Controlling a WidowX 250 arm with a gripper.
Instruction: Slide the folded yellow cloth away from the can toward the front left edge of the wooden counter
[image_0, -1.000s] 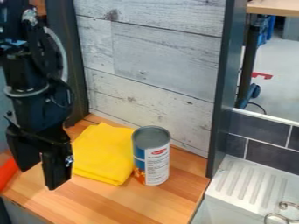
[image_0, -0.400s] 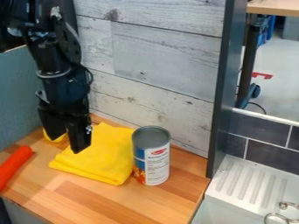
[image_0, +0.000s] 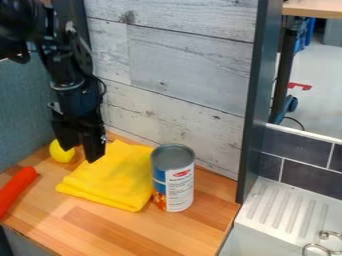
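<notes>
Saw a whitewashed plank wall (image_0: 180, 75) rising behind the wooden table (image_0: 107, 225). Found a blue-gray panel (image_0: 23, 110) at the view's left, and a white ridged sink ledge (image_0: 287, 207) to the right of the table. Made out the black gripper (image_0: 79, 154) pointing down at the left, open and empty, with a gap between its two fingers, above the table near the cloth's left side. Spotted the folded yellow cloth (image_0: 117, 177) lying flat near the table's middle, just beneath and right of the gripper. Noted a tall can (image_0: 179, 187) standing upright at the cloth's right edge, a long red thing (image_0: 15, 189) lying by the table's left edge, and a round yellow thing (image_0: 59, 154) partly behind the gripper, left of the cloth.
</notes>
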